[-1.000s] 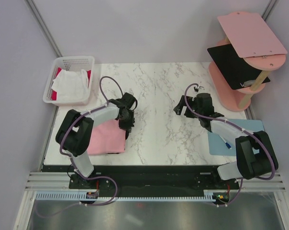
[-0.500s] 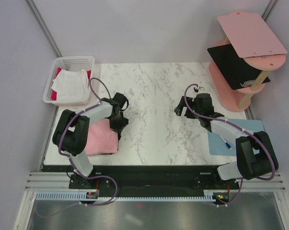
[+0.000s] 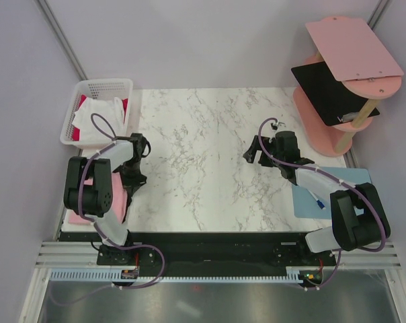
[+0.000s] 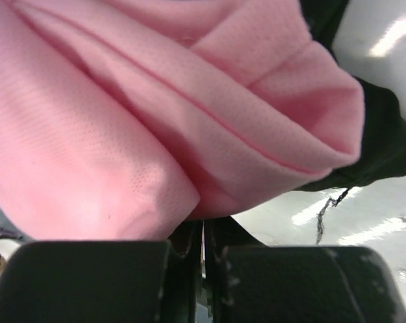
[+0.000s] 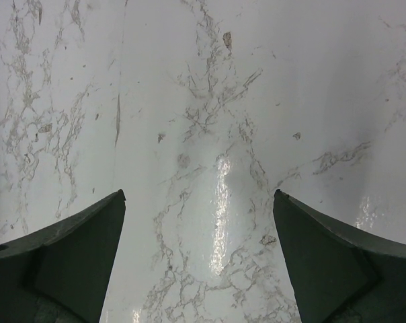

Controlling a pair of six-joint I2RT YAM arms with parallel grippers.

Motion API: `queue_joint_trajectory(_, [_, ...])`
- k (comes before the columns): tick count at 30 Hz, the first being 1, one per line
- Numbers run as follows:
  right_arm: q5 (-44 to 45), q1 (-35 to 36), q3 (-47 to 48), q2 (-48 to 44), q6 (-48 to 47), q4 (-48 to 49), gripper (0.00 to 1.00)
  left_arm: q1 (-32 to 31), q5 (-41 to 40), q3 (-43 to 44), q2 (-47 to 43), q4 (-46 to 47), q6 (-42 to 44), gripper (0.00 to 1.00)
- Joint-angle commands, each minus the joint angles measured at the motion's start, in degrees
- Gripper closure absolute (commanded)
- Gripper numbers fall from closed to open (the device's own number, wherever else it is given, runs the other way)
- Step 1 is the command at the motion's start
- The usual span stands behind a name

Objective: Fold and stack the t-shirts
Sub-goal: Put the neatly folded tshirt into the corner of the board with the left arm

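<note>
A folded light pink t-shirt (image 4: 122, 114) fills the left wrist view, with black cloth (image 4: 384, 148) under its far edge. My left gripper (image 4: 203, 232) is shut on the near edge of this bundle. From above, the left gripper (image 3: 131, 180) sits near the table's left edge, and the pink t-shirt (image 3: 77, 217) shows only in slivers under the arm at the front left corner. A white t-shirt (image 3: 95, 122) and a red one (image 3: 124, 105) lie in the basket. My right gripper (image 3: 251, 155) (image 5: 197, 202) is open over bare marble.
A white basket (image 3: 103, 83) stands at the back left. A pink shelf (image 3: 351, 47) with a flat black sheet (image 3: 331, 91) stands at the back right. A light blue mat (image 3: 309, 198) lies under the right arm.
My left gripper has dragged the pink t-shirt leftward, from left of centre to the left edge. The right arm has not moved.
</note>
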Motion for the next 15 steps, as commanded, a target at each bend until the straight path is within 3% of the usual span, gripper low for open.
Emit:
queue_joint_trajectory(1, [-1.59,0.03,2.03,1.04,0.56,2.04,0.02,4.12,-8.78,1.99,-3.35,-5.14,2.69,0.98])
queue_joint_trajectory(8, [-2.03,0.03,2.64,1.39,0.57,1.95,0.02,10.45,-9.76,2.43,-3.71,-4.7,4.27,0.98])
queue_joint_trajectory(15, [-2.56,-0.06,2.91,0.16,0.04,1.07,0.02,10.63,-9.23,3.4,-0.63,-3.3,5.06,0.98])
